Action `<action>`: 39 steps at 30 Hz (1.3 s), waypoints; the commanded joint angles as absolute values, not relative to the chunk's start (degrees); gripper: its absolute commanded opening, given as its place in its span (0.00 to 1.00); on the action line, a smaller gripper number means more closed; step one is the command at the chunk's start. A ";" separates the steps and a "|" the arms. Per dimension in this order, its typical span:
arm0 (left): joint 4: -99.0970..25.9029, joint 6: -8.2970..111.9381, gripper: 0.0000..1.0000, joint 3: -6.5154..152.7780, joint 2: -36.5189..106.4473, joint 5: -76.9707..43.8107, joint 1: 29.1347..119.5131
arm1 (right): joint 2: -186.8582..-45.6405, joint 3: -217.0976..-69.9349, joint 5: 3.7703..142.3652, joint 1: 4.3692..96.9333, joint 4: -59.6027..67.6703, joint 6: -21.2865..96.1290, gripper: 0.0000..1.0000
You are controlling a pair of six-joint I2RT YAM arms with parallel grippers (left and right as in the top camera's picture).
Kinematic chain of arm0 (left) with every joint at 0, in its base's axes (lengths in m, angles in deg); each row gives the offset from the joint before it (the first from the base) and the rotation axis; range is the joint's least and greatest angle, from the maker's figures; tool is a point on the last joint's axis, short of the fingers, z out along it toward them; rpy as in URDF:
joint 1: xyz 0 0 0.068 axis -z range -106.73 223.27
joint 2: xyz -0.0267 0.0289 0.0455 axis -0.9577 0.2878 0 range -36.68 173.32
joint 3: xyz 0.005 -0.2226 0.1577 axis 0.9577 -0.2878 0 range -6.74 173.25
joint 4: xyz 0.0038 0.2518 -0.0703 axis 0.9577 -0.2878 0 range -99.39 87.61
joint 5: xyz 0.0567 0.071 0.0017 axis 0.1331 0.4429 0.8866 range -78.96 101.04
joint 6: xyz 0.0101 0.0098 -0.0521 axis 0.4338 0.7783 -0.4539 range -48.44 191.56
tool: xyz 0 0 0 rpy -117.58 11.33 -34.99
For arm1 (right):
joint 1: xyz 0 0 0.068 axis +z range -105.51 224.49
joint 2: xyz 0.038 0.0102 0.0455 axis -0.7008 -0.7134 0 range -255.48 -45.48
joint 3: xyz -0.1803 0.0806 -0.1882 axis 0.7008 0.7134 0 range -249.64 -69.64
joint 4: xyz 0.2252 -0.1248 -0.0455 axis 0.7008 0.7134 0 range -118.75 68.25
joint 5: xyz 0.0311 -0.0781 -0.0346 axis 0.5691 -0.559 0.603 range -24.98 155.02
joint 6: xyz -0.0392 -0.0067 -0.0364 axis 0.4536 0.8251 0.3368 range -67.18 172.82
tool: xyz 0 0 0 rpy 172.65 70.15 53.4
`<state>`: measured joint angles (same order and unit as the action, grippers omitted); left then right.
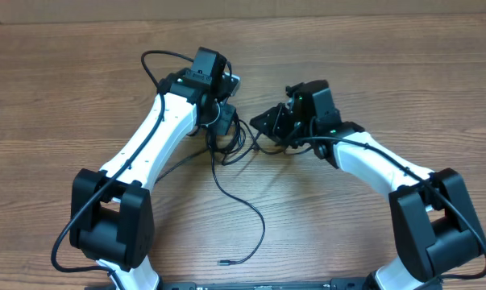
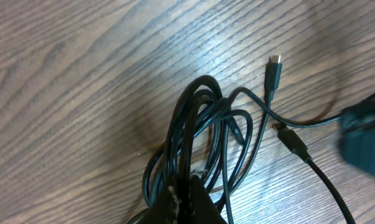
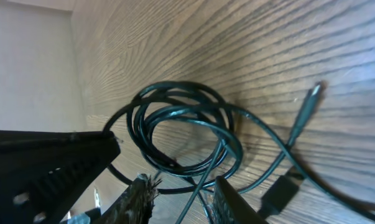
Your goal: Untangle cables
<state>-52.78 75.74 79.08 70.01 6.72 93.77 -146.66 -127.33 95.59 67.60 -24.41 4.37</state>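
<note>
Overhead alone shows a loose cable tail [image 1: 263, 229] trailing across the table [image 1: 388, 64], left wrist view shows left gripper [image 2: 186, 190] pinching the bunched cables [image 2: 199, 118], right wrist view shows right gripper [image 3: 182, 196] spread around one strand

No text, label, brand, number or sign can be read in any of the three views. Nothing legible is seen on the cables [image 2: 181, 134] or on the bench [image 2: 63, 74].
</note>
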 commanded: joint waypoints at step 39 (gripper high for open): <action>-45.61 77.21 0.04 82.05 57.20 -6.61 93.53 | -149.18 -126.96 74.91 73.85 -18.66 -27.65 0.54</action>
<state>-46.05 77.97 80.32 60.79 -8.95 93.77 -148.94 -127.33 78.43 74.05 -18.64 -29.53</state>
